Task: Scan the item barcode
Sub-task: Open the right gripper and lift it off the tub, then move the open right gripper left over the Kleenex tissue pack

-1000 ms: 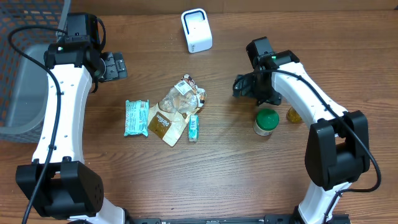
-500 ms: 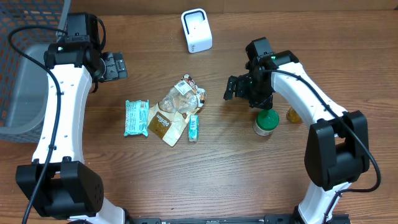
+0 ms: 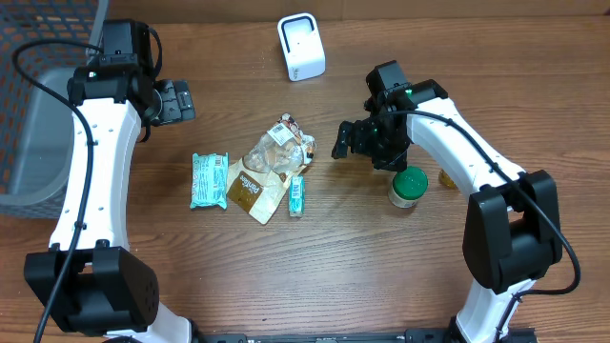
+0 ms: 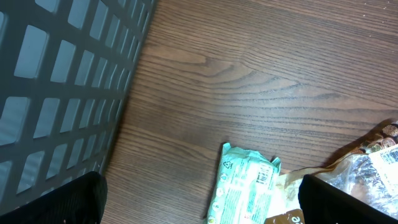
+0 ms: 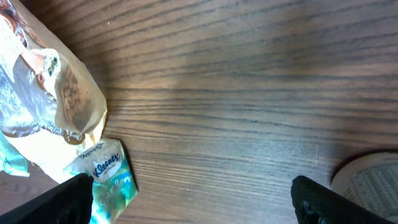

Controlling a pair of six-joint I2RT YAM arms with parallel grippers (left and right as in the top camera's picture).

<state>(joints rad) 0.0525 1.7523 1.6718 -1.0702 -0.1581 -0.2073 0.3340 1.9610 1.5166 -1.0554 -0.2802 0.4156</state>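
Snack bag (image 3: 272,167): crumpled tan and clear pouch, lies flat mid-bench, label side up, nothing gripping it.
Teal packet (image 3: 209,180): flat on the bench, just left of the snack bag, its right edge touching or slightly under the bag's tan corner.
Tissue pack (image 3: 297,195): small blue-green pack, at the lower right edge of the snack bag, touching it.
Scanner (image 3: 301,46): white box, upright at the far edge of the bench, well apart from the pile.
Green-lidded jar (image 3: 408,186): upright, right of the pile, partly under the right arm's wrist.
Amber item (image 3: 446,177): just right of the jar, mostly hidden by the arm, cannot tell what it is.
Left gripper (image 3: 181,100): above bare wood near the basket, up and left of the teal packet, well apart from the pile.
Left jaws: spread wide, nothing between; in the wrist view the fingers (image 4: 74,202) sit at the frame's lower corners.
Right gripper (image 3: 345,140): between jar and snack bag, pointing mostly down at bare wood, not touching the bag.
Right jaws: spread wide, empty; wrist view shows bare wood between, bag and tissue pack at left.
Basket (image 3: 38,114): dark mesh, at the left edge of the bench (image 3: 381,267).
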